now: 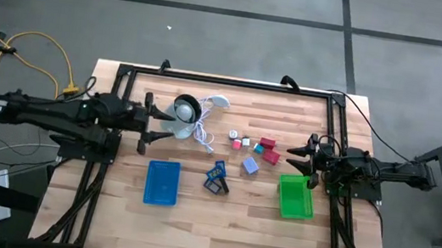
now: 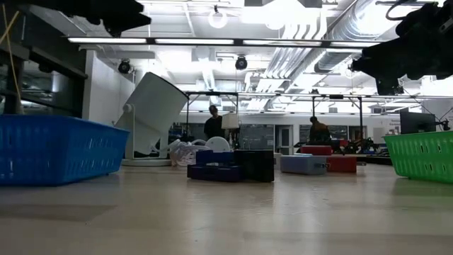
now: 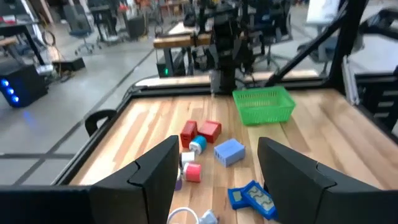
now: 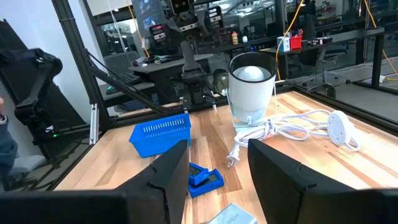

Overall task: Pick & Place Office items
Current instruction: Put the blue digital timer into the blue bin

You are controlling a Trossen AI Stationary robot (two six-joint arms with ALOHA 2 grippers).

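While both arms hang above the surface (image 1: pixel 191 223) with nothing in them, the main risk I see lies in how tightly the office items are packed. The left end effector (image 3: pixel 214 171) has its fingers spread and empty, poised at the left near the round lamp (image 1: pixel 184 112) and its white cord (image 1: pixel 203 130); the right end effector (image 4: pixel 217 171) is parted too, grasping nothing, at the right just beside the green tray (image 1: pixel 295 195). The small pieces sit in a loose cluster right of centre: two red blocks (image 3: pixel 202 131) touching each other, a pink piece (image 3: pixel 193 172) and a teal one (image 3: pixel 197 144) close by, and a pale-blue block (image 3: pixel 229 151) a little nearer. A descent on any one of them could nudge a neighbour, or pinch two at once. The cord trails toward the cluster, so a left-arm reach could snag it. The dark blue clip (image 1: pixel 216 177) lies apart, between the blue tray (image 1: pixel 162 182) and the green one; its long axis runs diagonally, from far right to near left, so fingers closing along that line would probably slip off. Both trays appear empty.
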